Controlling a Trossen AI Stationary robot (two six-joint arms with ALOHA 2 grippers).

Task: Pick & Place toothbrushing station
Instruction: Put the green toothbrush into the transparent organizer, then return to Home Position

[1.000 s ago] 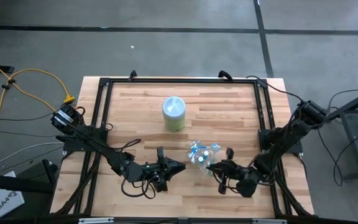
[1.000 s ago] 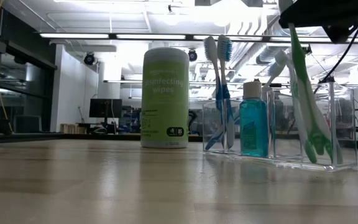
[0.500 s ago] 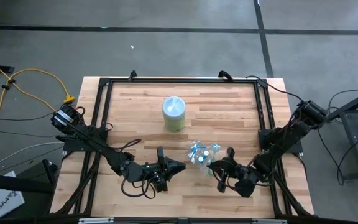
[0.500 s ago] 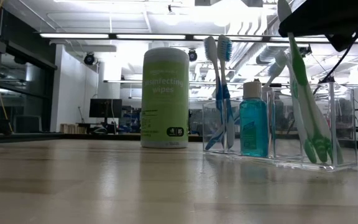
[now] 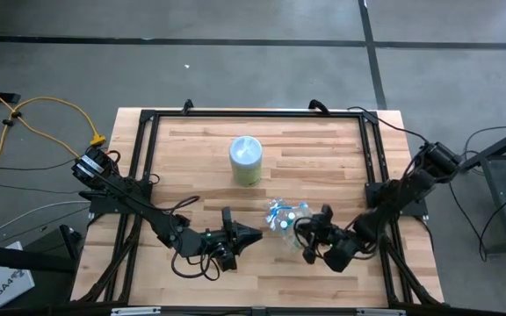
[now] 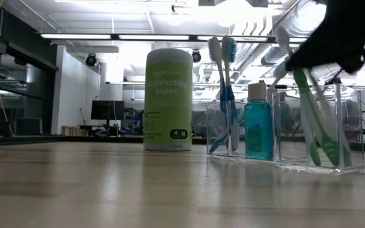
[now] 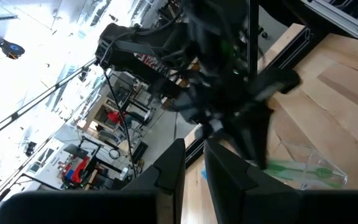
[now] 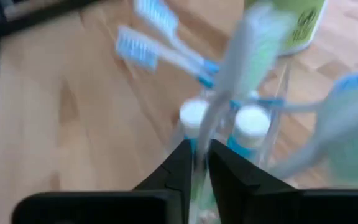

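While the left gripper (image 5: pixel 255 235) is held high near the table's front edge, fingers a narrow slit apart around nothing, the right gripper (image 5: pixel 300 230) hangs at the clear container (image 6: pixel 286 133), its fingers (image 8: pixel 185 163) narrowly parted about a green-white toothbrush (image 6: pixel 309 114). Blue-white toothbrushes (image 6: pixel 222 95) stand beside the wipes canister (image 6: pixel 168 99).

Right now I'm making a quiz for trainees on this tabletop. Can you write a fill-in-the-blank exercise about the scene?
1. The green canister is labelled disinfecting ____.
2. The bottle of teal liquid in the clear organizer has a ____ cap.
3. In the high view, the ____ gripper is the one at the organizer.
4. The two blue toothbrushes stand with bristles pointing ____.

Missing words: wipes; white; right; up
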